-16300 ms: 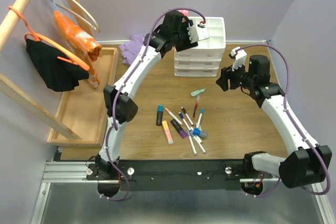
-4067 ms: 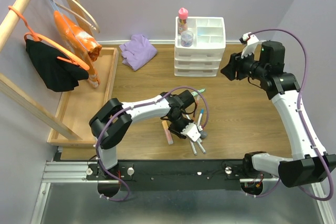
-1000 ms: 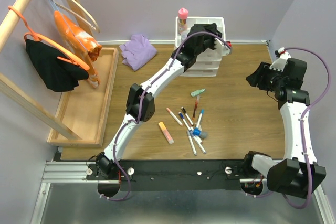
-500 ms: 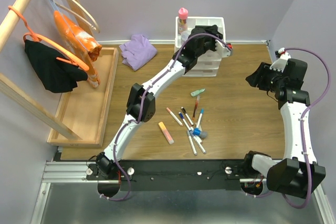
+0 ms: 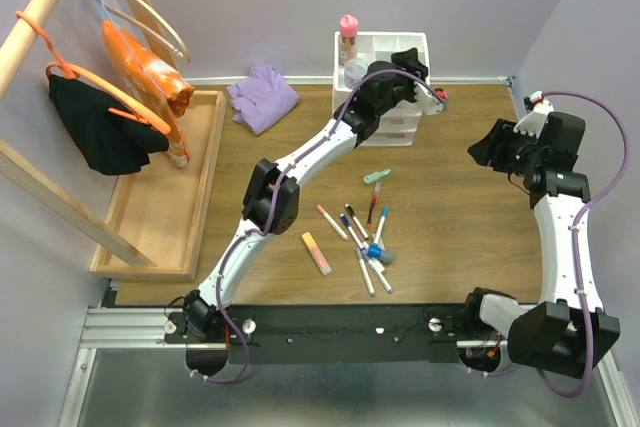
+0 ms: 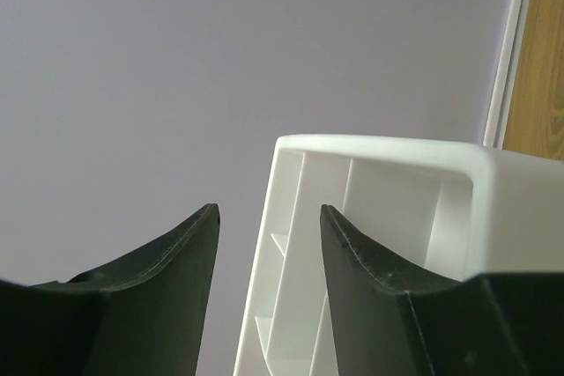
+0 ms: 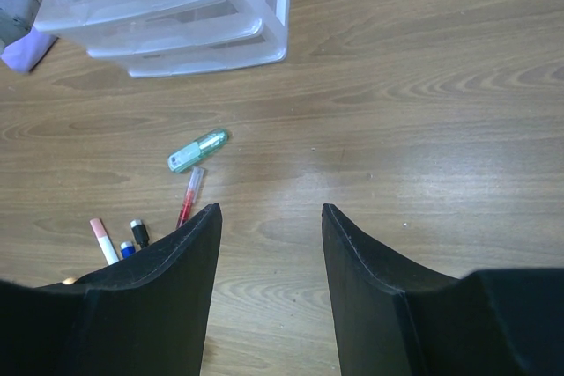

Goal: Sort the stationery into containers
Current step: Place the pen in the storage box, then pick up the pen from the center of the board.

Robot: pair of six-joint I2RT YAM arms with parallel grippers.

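Note:
The containers are the top compartments of a white three-drawer unit (image 5: pixel 380 112). My left gripper (image 5: pixel 408 57) hangs over its right side, open, with nothing between the jaws. In the left wrist view the left gripper (image 6: pixel 269 217) frames the tray's white dividers (image 6: pixel 370 209). A pink-capped glue bottle (image 5: pixel 348 32) and a grey jar (image 5: pixel 355 71) stand in the left compartments. On the table lie a mint highlighter (image 5: pixel 377 175), an orange highlighter (image 5: pixel 316 252) and several thin markers (image 5: pixel 365 237). My right gripper (image 5: pixel 480 152) is open over bare wood, right of the unit.
A purple cloth (image 5: pixel 265 95) lies left of the unit. A long wooden tray (image 5: pixel 160 187) and a rack with hangers (image 5: pixel 110 97) fill the left side. In the right wrist view the right gripper (image 7: pixel 270 213) sits below the mint highlighter (image 7: pixel 197 151), a red marker (image 7: pixel 189 195) and the drawers (image 7: pixel 176 15).
My left gripper's jaws have parted above the tray, and its wrist has shifted slightly towards the near right. The right arm has moved to the right.

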